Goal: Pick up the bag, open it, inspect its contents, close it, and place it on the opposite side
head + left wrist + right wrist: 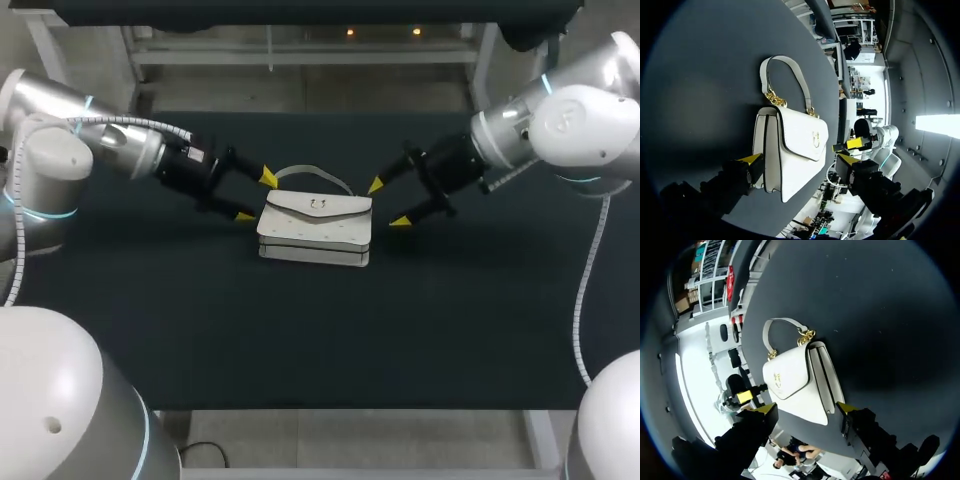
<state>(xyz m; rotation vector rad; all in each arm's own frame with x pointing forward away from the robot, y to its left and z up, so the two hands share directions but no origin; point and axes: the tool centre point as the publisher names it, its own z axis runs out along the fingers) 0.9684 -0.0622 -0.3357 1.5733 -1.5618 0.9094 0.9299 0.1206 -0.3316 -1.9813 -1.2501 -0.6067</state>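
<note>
While the white bag point(315, 228) lies at the middle of the black table point(320, 340), its flap is closed, the gold clasp point(318, 204) faces up and the handle point(315, 172) points toward the far edge. The left gripper point(256, 197) sits just beside the bag's left end, fingers spread wide and holding nothing. The right gripper point(388, 203) faces the bag's right end, slightly apart from it, likewise spread and empty. In each wrist view the bag point(792, 150) point(795, 382) lies ahead of that arm's own yellow tips.
</note>
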